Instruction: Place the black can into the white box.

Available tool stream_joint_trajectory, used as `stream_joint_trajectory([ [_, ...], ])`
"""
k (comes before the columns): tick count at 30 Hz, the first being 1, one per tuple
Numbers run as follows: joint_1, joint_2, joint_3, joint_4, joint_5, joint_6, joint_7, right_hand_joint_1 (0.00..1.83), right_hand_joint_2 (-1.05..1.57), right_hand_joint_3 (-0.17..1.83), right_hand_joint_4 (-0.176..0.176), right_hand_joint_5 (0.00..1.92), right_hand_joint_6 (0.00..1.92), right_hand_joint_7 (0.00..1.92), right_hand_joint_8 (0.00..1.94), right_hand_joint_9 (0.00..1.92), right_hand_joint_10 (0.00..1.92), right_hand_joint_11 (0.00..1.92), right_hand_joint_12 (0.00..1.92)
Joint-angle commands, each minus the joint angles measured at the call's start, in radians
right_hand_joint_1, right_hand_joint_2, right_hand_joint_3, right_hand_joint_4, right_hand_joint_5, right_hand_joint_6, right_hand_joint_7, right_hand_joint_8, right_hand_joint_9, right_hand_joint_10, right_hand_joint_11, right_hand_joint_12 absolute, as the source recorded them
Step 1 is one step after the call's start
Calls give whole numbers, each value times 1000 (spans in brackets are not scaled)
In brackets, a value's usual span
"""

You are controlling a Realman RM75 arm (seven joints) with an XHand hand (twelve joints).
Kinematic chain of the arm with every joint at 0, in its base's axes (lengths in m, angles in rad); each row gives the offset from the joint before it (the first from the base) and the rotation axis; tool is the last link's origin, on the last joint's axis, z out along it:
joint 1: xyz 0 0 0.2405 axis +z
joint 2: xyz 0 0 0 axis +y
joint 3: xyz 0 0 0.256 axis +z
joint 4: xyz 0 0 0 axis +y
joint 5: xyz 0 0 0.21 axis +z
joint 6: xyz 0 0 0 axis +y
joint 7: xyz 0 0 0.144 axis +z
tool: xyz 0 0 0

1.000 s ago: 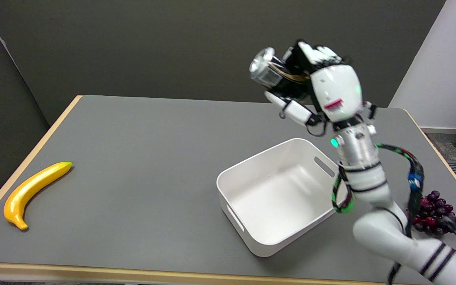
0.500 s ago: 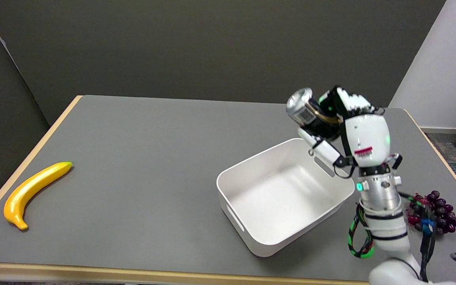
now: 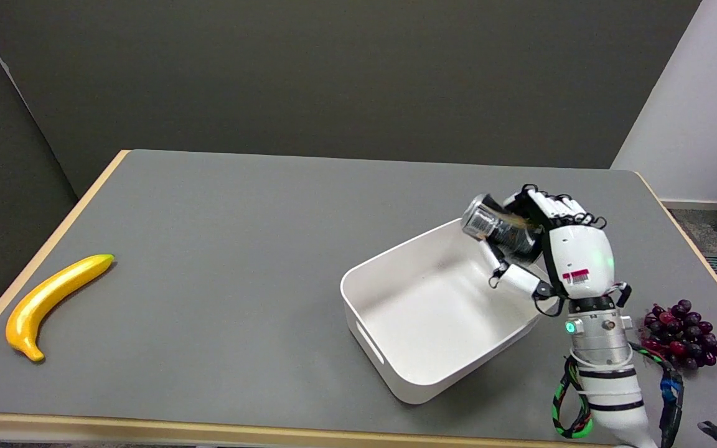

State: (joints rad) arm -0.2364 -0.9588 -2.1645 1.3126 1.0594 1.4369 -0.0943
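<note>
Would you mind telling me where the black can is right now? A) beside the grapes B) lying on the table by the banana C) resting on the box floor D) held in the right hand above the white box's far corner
D: the right hand grips the black can, tilted, over the far corner of the white box.

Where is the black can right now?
In the head view, the black can is held tilted in the right hand, over the white box's far right corner.
</note>
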Motion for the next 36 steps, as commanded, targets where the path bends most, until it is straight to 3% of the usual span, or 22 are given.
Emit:
stream_joint_trajectory([
  [1,27,3,-66,-83,32,127,275,342,644,911,73,138,355,173,273,151,623,23,1076],
  [4,41,8,-65,-75,14,142,301,327,560,954,74,50,321,58,156,21,498,-1,865],
  [10,55,19,-24,-40,-45,164,331,376,560,969,74,23,271,18,62,7,283,-1,680],
  [19,57,75,63,42,-98,181,333,302,586,891,70,27,280,-1,145,-1,299,-1,669],
  [28,89,87,106,76,-98,155,333,278,566,950,63,35,285,33,149,3,343,-1,708],
  [31,97,89,132,81,-98,130,333,474,546,987,66,78,226,123,12,43,254,-1,575],
  [33,100,89,151,81,-98,120,333,475,542,984,63,74,234,114,28,41,266,0,583],
  [36,99,91,193,70,-72,114,336,287,578,945,58,50,286,53,158,5,364,-1,712],
])
